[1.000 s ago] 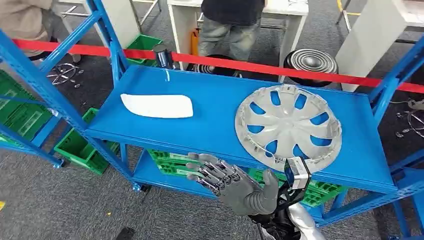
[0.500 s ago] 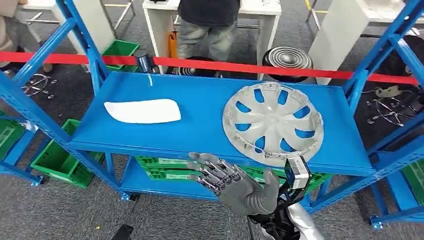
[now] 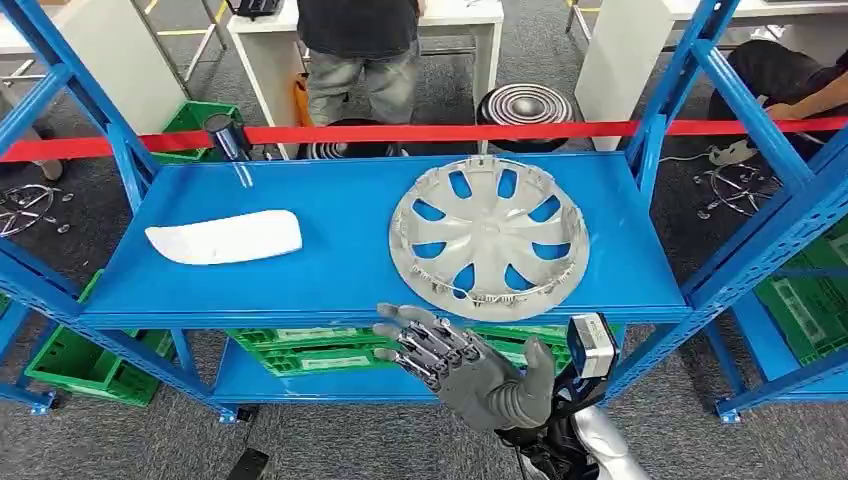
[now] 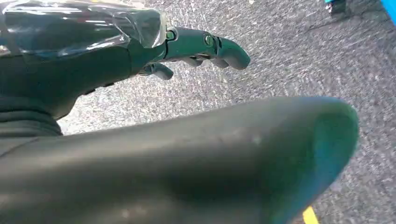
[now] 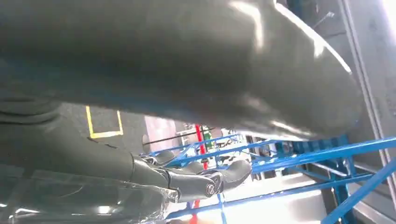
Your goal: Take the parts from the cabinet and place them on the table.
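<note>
A silver hubcap [image 3: 488,238] lies flat on the right half of the blue cabinet shelf [image 3: 340,275]. A white curved part [image 3: 225,238] lies on the shelf's left half. My right hand [image 3: 470,370] hovers just below and in front of the shelf's front edge, near the hubcap, palm up with fingers spread and holding nothing. In the right wrist view that hand [image 5: 187,140] is seen against the blue rack frame [image 5: 299,158]. My left hand [image 4: 140,116] hangs over grey carpet, its fingers [image 4: 205,46] stretched out and holding nothing.
Blue uprights [image 3: 690,80] flank the shelf, and a red tape [image 3: 420,132] runs behind it. Green crates [image 3: 300,345] sit on the lower shelf. A person [image 3: 360,40] stands behind by white tables, with ribbed discs [image 3: 525,103] on the floor.
The whole view has shifted: the shelf and both parts now sit further left and more square in the picture. My right hand keeps its open pose.
</note>
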Available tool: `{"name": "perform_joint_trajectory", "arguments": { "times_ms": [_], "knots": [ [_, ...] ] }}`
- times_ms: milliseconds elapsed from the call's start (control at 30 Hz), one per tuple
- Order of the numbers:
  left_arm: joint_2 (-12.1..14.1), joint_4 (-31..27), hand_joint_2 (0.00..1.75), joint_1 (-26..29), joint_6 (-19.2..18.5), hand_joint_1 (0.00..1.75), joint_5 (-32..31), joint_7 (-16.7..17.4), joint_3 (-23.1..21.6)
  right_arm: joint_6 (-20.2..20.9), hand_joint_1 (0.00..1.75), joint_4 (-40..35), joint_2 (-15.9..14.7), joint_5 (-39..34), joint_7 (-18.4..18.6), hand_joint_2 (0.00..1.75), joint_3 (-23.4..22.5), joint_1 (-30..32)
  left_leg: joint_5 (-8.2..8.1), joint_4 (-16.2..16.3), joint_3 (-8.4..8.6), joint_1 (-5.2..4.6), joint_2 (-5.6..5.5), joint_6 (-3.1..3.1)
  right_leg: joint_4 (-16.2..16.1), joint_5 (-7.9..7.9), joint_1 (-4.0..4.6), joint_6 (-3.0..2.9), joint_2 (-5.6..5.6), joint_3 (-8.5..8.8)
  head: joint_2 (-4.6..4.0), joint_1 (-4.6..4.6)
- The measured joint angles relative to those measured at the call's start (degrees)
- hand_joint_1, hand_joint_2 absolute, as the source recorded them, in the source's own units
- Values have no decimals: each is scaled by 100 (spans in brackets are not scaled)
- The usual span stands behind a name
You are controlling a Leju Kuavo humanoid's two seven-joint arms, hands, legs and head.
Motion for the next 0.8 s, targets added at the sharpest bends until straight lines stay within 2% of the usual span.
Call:
{"name": "perform_joint_trajectory", "arguments": {
  "times_ms": [67,100,133,167,233,267,300,333,400,433,467,500,533,567,600,633,667,733,800],
  "knots": [
    [26,0,0,3,15,0,44,-37,48,-18,0,17,2,35,2,175,0,-5,526,-1019,480,-52,-38,154,-4,0,45,0,44,26,0,0],
    [59,0,0,4,17,0,50,-41,83,-74,0,22,7,123,18,175,-2,-11,625,-1448,684,-105,-84,278,-8,1,18,0,54,30,0,4],
    [70,2,0,10,15,0,55,-39,103,-140,0,31,13,210,35,175,-2,-23,567,-1520,717,-101,-45,305,5,3,106,6,59,8,0,18],
    [85,7,0,11,13,0,55,-37,131,-269,0,50,7,339,42,175,-7,-27,571,-1523,708,-137,-39,308,2,7,52,13,57,-11,0,2],
    [85,24,0,28,-26,0,44,20,147,-612,0,66,0,523,96,175,-48,-31,593,-1551,707,-163,-38,342,-27,34,36,58,56,-4,0,4],
    [81,42,0,29,-48,0,19,29,149,-858,0,66,-4,617,138,175,-96,-39,660,-1670,767,-140,-25,339,-37,40,87,83,56,0,0,7],
    [39,48,0,24,-77,0,0,35,149,-1164,0,72,-31,788,215,175,-144,-42,723,-1749,838,-93,0,299,76,-29,67,78,-3,-74,0,7],
    [24,50,0,13,-81,0,-11,46,151,-1509,0,74,-61,1068,287,175,-168,-81,749,-1777,835,-88,1,339,370,-211,64,55,-29,-206,0,26],
    [-35,61,0,1,-103,0,-11,127,153,-2082,0,105,-142,1779,420,175,-192,-138,753,-1775,810,-93,18,333,1291,-596,23,45,-54,-628,0,22],
    [-48,66,0,1,-107,0,-11,155,153,-2296,0,131,-179,2053,470,175,-201,-150,755,-1771,796,-94,34,331,1701,-731,11,69,-62,-818,0,24],
    [-90,70,0,1,-114,0,-13,181,153,-2375,0,159,-212,2157,494,175,-210,-162,758,-1767,788,-93,40,324,1864,-759,-2,116,-69,-893,0,24],
    [-109,77,0,1,-116,0,-20,195,153,-2444,0,179,-232,2269,514,175,-212,-184,756,-1764,791,-88,47,319,1721,-678,-23,179,-77,-817,0,24],
    [-142,77,0,-6,-127,0,-31,199,153,-2542,0,201,-249,2435,541,175,-208,-219,750,-1754,797,-83,50,307,1304,-500,-47,262,-90,-590,0,24],
    [-166,76,0,-22,-151,0,-46,207,153,-2642,0,214,-271,2611,583,175,-199,-262,732,-1724,799,-74,51,278,699,-272,-70,339,-116,-277,0,22],
    [-192,76,0,-37,-177,0,-75,219,153,-2711,0,223,-295,2746,617,175,-192,-301,705,-1681,795,-68,51,239,176,-97,-90,388,-159,3,0,26],
    [-190,77,0,-51,-210,0,-83,238,153,-2763,0,236,-321,2864,643,175,-184,-343,668,-1643,762,-114,45,181,62,-161,-46,307,-165,96,0,22],
    [-194,79,0,-60,-253,0,-81,273,153,-2859,0,262,-330,3109,699,175,-153,-369,659,-1589,738,-110,51,165,13,-120,-57,226,-130,91,0,11],
    [-216,79,0,-48,-295,0,-41,295,153,-2927,0,306,-389,3340,756,175,-109,-424,677,-1607,728,-94,51,133,45,-131,-24,162,-123,69,0,11],
    [-234,83,0,-39,-339,0,53,289,153,-2929,0,391,-428,3484,809,175,-30,-522,612,-1550,696,-73,46,95,18,-102,-97,90,-101,79,0,17]
  ]
}}
